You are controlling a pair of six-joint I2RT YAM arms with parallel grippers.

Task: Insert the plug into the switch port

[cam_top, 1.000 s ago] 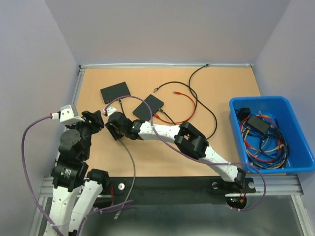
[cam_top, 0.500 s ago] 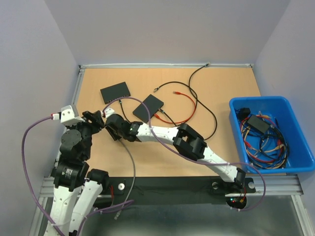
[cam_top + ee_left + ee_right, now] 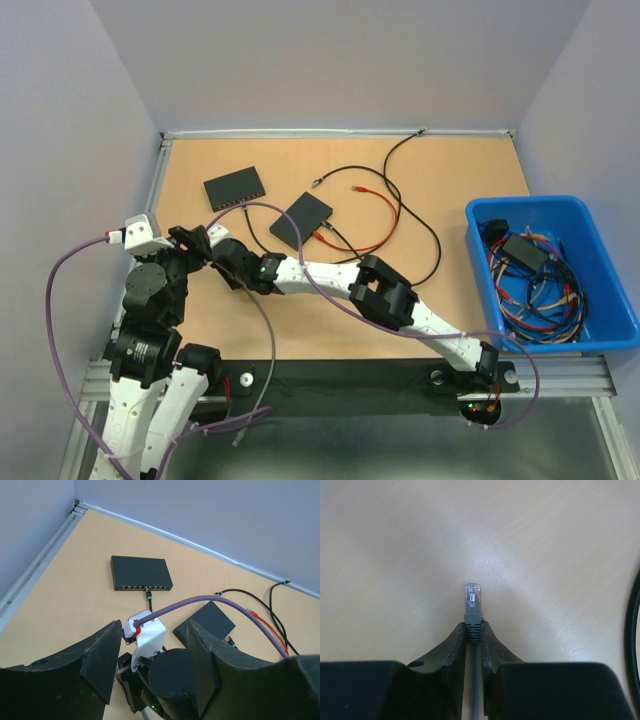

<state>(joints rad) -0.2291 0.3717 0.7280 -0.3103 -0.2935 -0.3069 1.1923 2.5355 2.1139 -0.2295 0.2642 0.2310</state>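
1. Right gripper [image 3: 473, 630]: in the right wrist view I see its fingers pressed together on the grey boot of the plug [image 3: 473, 596]. The plug's clear tip sticks out past the fingertips, low over the bare table [image 3: 545, 555]. I cannot tell whether it touches the surface. The grey cable [image 3: 473, 690] runs back between the fingers toward the camera.

2. Right arm: in the top view it reaches from the near right corner across to the left side of the table. The held plug therefore sits at the left, on the near side of the switch [image 3: 235, 187] and apart from it.

3. Left gripper [image 3: 155, 623]: its fingers stand spread apart, just beside the right gripper. Between them I see the right wrist's white mount [image 3: 150, 637] and a purple cable [image 3: 215, 600].

4. Switch: it lies flat, farther back on the left, with its port row facing the arms. A black cable [image 3: 149, 595] is plugged into one port.

5. Other items: a black box [image 3: 302, 218] lies right of the switch, with a red cable [image 3: 385, 200] beside it. A blue bin [image 3: 530, 203] of tangled cables stands at the right edge.
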